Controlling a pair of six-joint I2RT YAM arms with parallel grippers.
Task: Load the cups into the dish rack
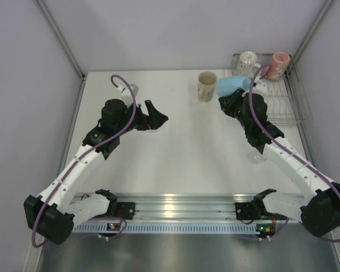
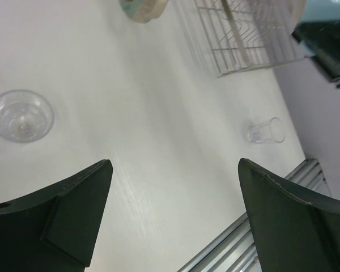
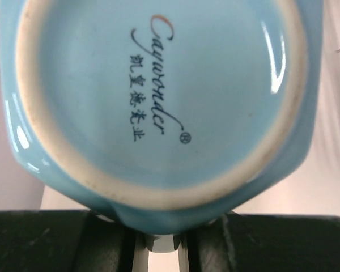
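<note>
**Blue mug in hand at the rack's edge**

Clamped on the light blue mug with the right gripper, just left of the dish rack in the upper right of the overhead view. Tipped on its side there, glazed base square to the wrist camera. Judged light, rigid and brittle, with a slick glaze. Best pinched by the handle, and lowered gently onto the thin wire bars.

Already at the rack's far end: the white mug and the pinkish-red mug. Waiting upright on the table, just left of the blue one: the cream patterned mug. Parted wide and holding nothing at centre left: the left gripper.

Smooth pale tabletop, probably slippery enough to let a nudged mug slide. Also out on it, a clear glass near the left arm and a second glass beside the right forearm. Grey walls on three sides, rack near the right one, so little room for a wide swing
</note>
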